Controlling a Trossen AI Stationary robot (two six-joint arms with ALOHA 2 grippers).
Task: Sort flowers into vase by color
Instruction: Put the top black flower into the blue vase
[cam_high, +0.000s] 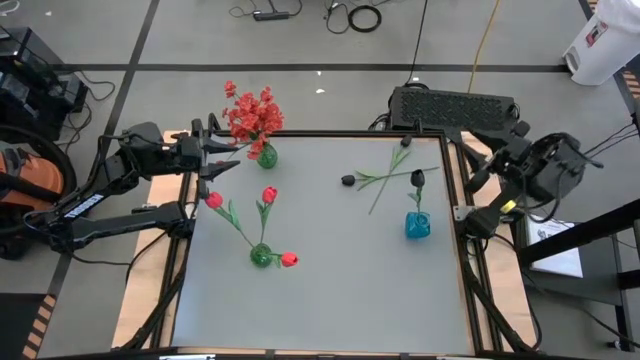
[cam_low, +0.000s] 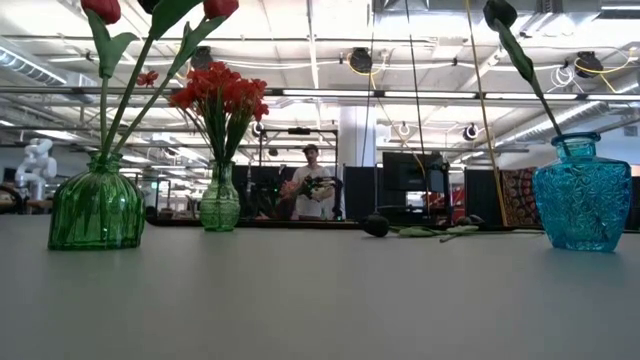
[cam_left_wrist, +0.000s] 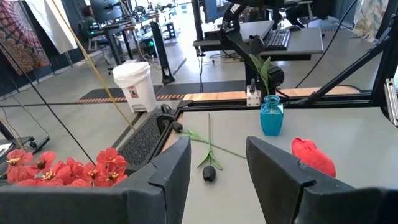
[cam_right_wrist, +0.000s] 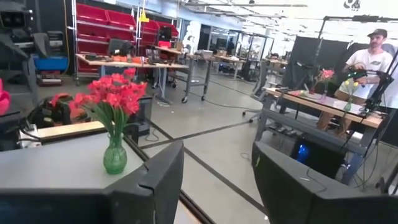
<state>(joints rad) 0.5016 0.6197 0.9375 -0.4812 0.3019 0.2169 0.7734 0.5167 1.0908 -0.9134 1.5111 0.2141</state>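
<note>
Flowers are mostly sorted: the red spray (cam_high: 250, 113) stands in a small green vase (cam_high: 266, 155) at the table's eleven o'clock, red tulip buds (cam_high: 268, 195) fan out of a second green vase (cam_high: 261, 256) toward nine o'clock, and one black bloom (cam_high: 417, 178) stands in the blue vase (cam_high: 417, 226) toward four o'clock. What remains, as I judge it, are the loose black-bloomed stems (cam_high: 385, 175) lying crossed on the table top around one o'clock, touching each other just up-table of the blue vase. One lies roughly nine-to-three with its dark head (cam_high: 348, 181) at the nine o'clock end; the other runs diagonally from seven to one o'clock.

The right gripper (cam_right_wrist: 217, 177), fingers apart and empty, sits off the table's three o'clock edge, and is probably the nearer arm; the stems lie toward its nine o'clock. The left gripper (cam_high: 222, 160), also spread with nothing between its fingers, hovers at the ten o'clock edge beside the red spray, well apart from the stems. The standing black bloom and the overlapping stalks could hinder picking up just one.
</note>
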